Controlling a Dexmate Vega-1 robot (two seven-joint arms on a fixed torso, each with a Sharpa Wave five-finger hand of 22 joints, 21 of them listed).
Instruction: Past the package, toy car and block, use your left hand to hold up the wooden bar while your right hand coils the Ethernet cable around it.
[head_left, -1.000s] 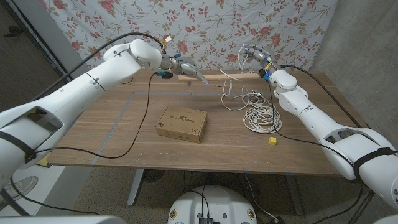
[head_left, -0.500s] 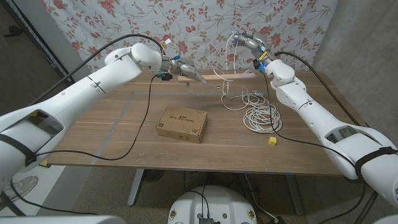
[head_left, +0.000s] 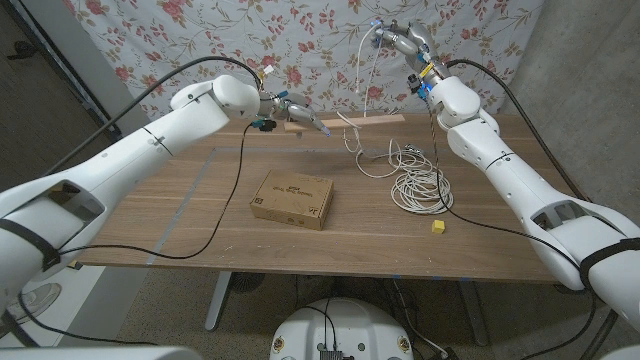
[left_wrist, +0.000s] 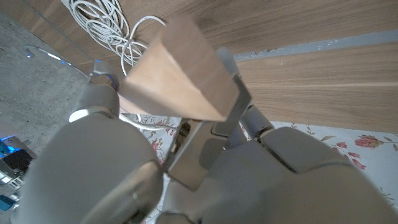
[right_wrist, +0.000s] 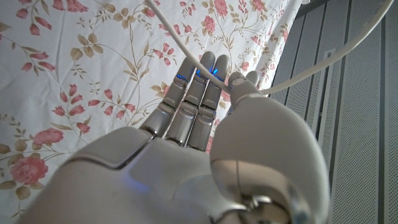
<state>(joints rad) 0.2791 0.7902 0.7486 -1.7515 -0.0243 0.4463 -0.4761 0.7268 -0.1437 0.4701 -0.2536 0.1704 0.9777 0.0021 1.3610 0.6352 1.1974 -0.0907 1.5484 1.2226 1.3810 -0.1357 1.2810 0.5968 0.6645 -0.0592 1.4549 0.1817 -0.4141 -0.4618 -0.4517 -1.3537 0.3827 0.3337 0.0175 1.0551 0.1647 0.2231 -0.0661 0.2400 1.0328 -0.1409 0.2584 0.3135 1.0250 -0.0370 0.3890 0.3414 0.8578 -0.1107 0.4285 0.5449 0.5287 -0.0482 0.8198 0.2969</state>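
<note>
My left hand (head_left: 296, 112) grips one end of the wooden bar (head_left: 372, 121) and holds it level above the table's far edge; the bar's end (left_wrist: 180, 81) shows between that hand's fingers. My right hand (head_left: 400, 38) is raised high by the floral curtain and pinches the white Ethernet cable (head_left: 362, 60), whose strand (right_wrist: 199, 56) runs across the fingers. The cable drops from that hand to the bar and on to a loose coil (head_left: 418, 186) on the table. The cardboard package (head_left: 292, 198) lies mid-table and the small yellow block (head_left: 437, 227) near the right front.
A black cable (head_left: 215, 225) trails over the table's left half. The floral curtain (head_left: 180, 30) hangs close behind the far edge. A grey tape line (head_left: 190, 185) marks the wood left of the package.
My right hand has risen and swung left, lifting the cable well above the bar. The bar has shifted slightly, still held by the left hand.
</note>
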